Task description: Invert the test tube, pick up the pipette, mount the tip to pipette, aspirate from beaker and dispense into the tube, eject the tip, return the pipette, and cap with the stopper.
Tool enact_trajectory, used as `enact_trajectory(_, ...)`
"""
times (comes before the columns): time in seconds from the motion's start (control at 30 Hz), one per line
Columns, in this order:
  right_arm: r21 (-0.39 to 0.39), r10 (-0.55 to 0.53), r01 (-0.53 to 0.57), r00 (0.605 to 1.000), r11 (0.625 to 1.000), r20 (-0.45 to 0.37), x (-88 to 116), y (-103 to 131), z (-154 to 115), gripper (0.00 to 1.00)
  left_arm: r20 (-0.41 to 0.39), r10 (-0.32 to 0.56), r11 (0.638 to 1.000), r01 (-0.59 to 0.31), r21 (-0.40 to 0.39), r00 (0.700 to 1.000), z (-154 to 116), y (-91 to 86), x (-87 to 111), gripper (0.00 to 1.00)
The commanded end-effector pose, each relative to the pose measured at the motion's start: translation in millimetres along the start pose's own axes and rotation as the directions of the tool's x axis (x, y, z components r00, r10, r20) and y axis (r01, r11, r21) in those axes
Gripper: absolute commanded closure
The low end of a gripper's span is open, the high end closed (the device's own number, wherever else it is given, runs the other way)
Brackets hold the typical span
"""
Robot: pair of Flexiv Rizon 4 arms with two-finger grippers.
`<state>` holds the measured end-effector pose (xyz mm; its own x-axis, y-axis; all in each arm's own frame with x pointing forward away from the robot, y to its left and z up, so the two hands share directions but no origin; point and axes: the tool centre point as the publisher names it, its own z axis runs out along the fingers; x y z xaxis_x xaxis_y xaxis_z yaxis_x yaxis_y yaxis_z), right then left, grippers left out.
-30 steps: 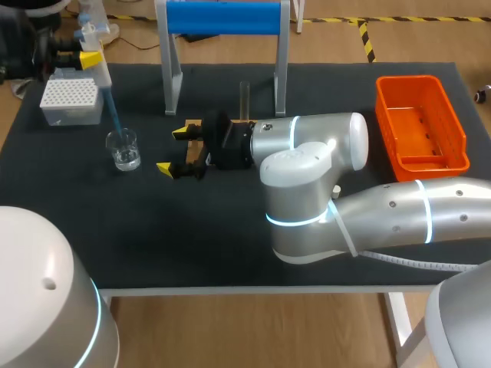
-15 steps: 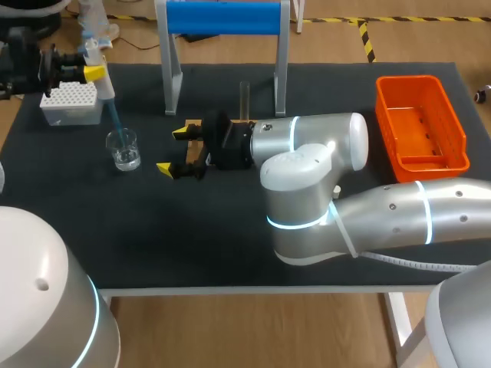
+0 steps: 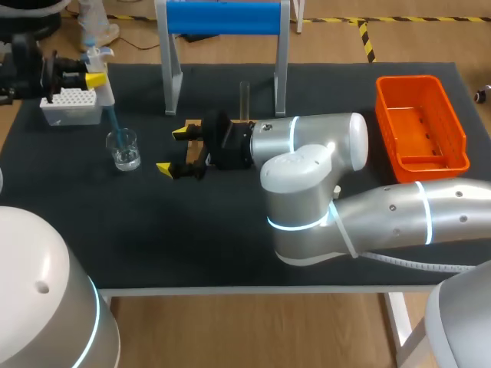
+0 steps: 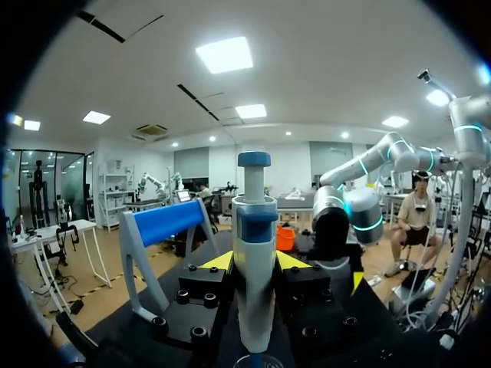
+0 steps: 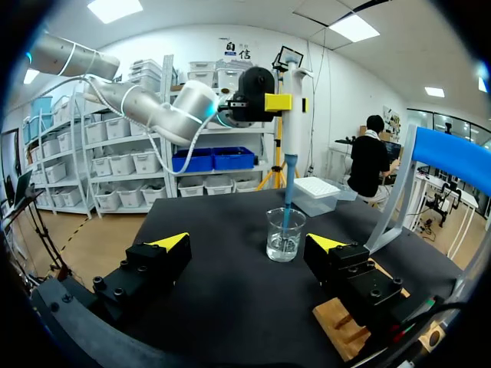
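- Aspirating from the beaker (image 3: 123, 149) looks to be the step in hand. The pipette (image 3: 100, 83) stands above it, and its blue tip (image 3: 113, 124) reaches down through the rim.
- The left gripper (image 3: 90, 73) is clamped on the pipette body from two sides, directly over the beaker, with the plunger end uppermost.
- Whether the tip's end is under the liquid I cannot tell. To do this well it should sit below the surface but off the glass floor, and the draw should finish before any lift, so no air is taken in.
- The lift should go straight up out of the beaker. A sideways drift could catch the rim and upset what looks like a light glass.
- The right gripper (image 3: 172, 149) lies low beside the beaker, on its test-tube side. Its fingers are spread wide with nothing between them, and I judge it has no part in this step.
- The test tube (image 3: 245, 98) stands upright, well apart from the beaker and beyond the right gripper. That is where the load is to go.
- The beaker is a small clear glass, upright on the dark table (image 3: 192, 245), with a shallow pool of clear liquid in it. The tip shows blue through its wall.
- The tip box (image 3: 70, 103) sits near the beaker, on the side away from the test tube.
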<state>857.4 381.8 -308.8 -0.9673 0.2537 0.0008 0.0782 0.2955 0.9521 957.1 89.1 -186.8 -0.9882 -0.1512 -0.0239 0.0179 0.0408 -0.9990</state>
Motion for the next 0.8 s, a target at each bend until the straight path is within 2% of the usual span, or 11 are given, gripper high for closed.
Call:
enact_trajectory(0.03,-0.008,0.0,0.0,1.0,1.0,0.002,1,-2,1,0.0,-0.006,-0.004,1.0,0.004,0.01,1.0,-1,6.8,-3.6,1.0)
enact_trajectory(0.33,-0.008,0.0,0.0,1.0,1.0,0.002,1,-2,1,0.0,-0.005,-0.018,1.0,0.018,0.021,1.0,-1,16.2,-4.8,1.0)
enact_trajectory(0.8,-0.008,0.0,0.0,1.0,1.0,0.002,1,-2,1,0.0,-0.004,-0.022,1.0,0.023,0.018,1.0,-1,17.9,-5.0,1.0)
